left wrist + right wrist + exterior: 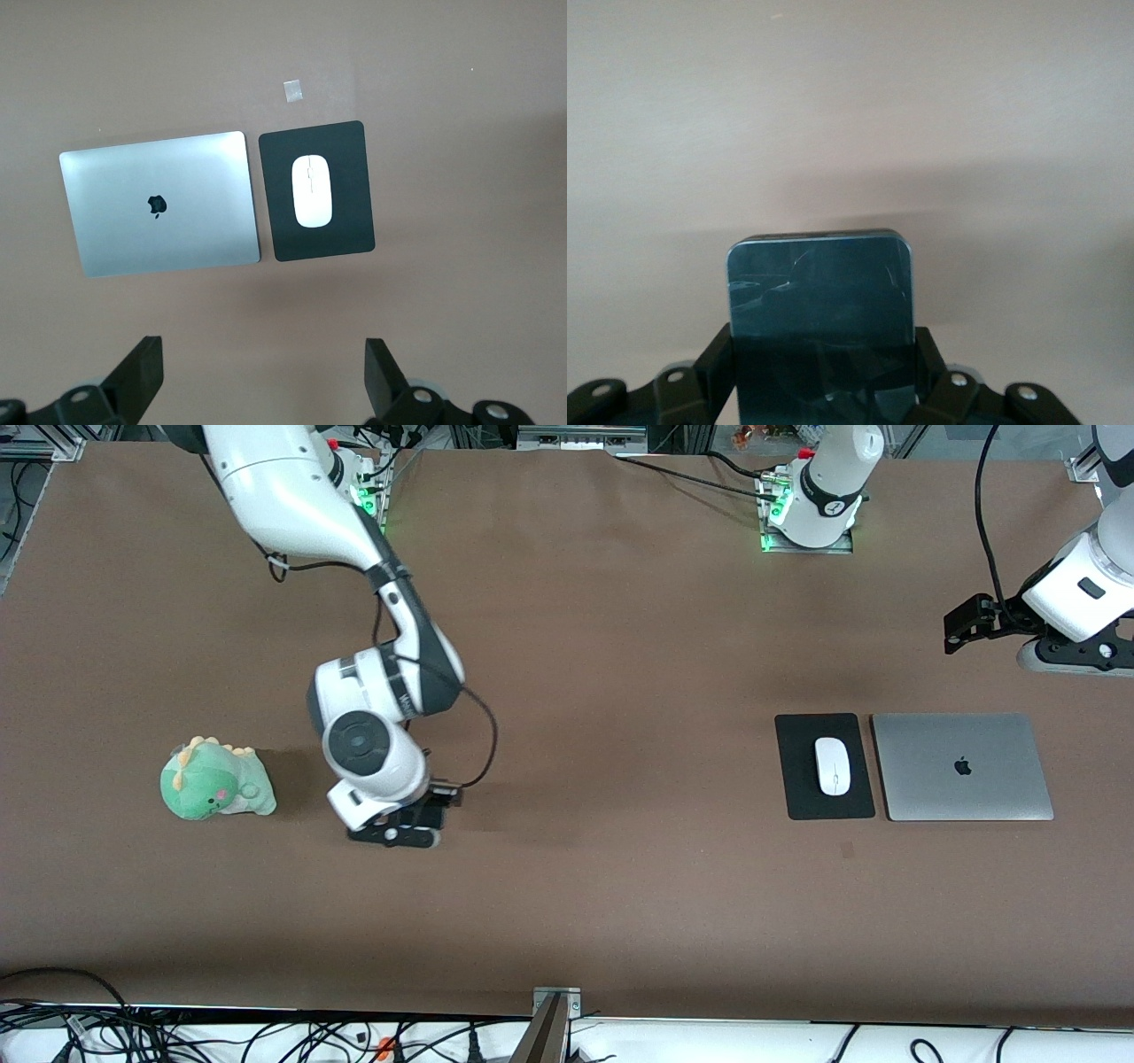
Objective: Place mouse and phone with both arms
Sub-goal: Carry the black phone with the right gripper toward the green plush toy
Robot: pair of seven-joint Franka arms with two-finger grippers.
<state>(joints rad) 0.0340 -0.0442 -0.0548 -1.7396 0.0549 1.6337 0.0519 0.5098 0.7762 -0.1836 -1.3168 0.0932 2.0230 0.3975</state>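
The white mouse [832,765] lies on a black pad [802,797] toward the left arm's end of the table. It also shows in the left wrist view [312,190]. My left gripper [964,625] is open and empty, high over bare table beside the pad and laptop, with its fingers spread wide in its wrist view [264,372]. My right gripper [400,830] is low over the bare table beside a green plush. In the right wrist view it [824,376] is shut on the black glossy phone [819,297], which sticks out flat from between the fingers.
A closed silver laptop [961,766] lies next to the pad, toward the left arm's end. A green dinosaur plush [215,779] sits toward the right arm's end. A small tape mark [847,850] is nearer the front camera than the pad.
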